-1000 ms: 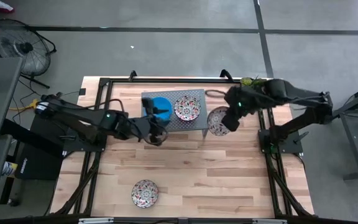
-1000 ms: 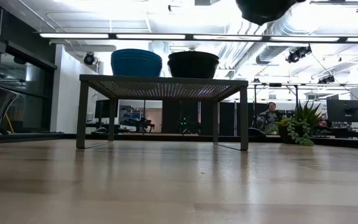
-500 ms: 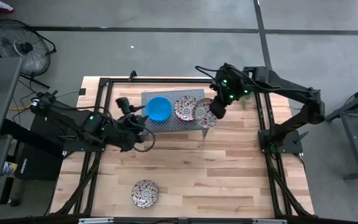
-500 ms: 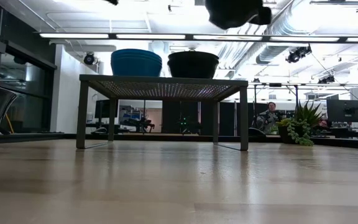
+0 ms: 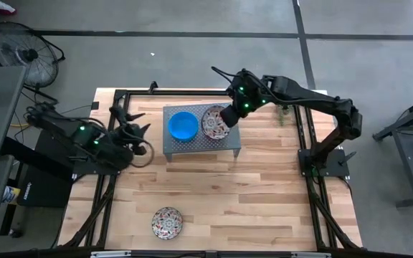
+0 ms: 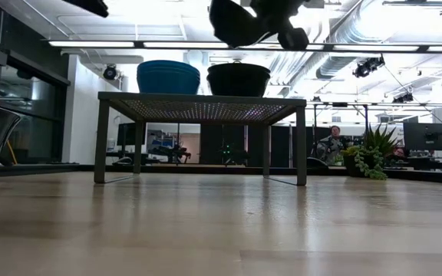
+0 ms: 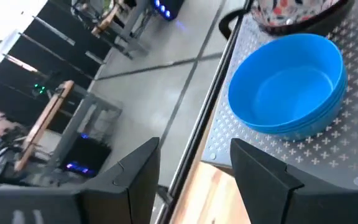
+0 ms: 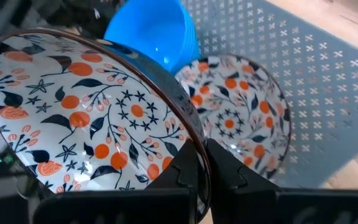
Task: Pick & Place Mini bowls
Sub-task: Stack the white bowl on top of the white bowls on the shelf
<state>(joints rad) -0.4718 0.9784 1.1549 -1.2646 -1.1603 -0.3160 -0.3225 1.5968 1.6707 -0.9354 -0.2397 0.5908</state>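
Note:
A grey perforated stand [image 5: 205,145] at the table's far middle carries stacked blue mini bowls [image 5: 183,126] and a floral mini bowl [image 8: 241,124]. My right gripper [image 5: 229,115] hangs above the stand, shut on another floral mini bowl [image 8: 86,118]. In the high view that bowl covers the one below. My left gripper [image 5: 133,120] is open, left of the stand and clear of the blue bowls [image 7: 288,81]. A third floral bowl [image 5: 167,222] rests on the table near the front edge. My right gripper pinches the floral bowl's rim [image 8: 194,140], one finger on the inside and one on the outside. The fingers come slanting down from the table's right. The bowl is lifted clear and tilted above the floral bowl on the stand [image 6: 232,19].
The stand stands on thin legs [image 6: 301,146] with open room beneath. Black frame rails [image 5: 120,97] border the tabletop. Bare wood lies between the stand and the near bowl. A plant [image 6: 371,161] stands by the table's far right corner and a seated person shows far behind the table.
My right gripper has carried the floral bowl from beside the stand's right end toward the table's left, over the stand and its floral bowl. My left gripper has drawn back from the blue bowls toward the table's left edge, staying open.

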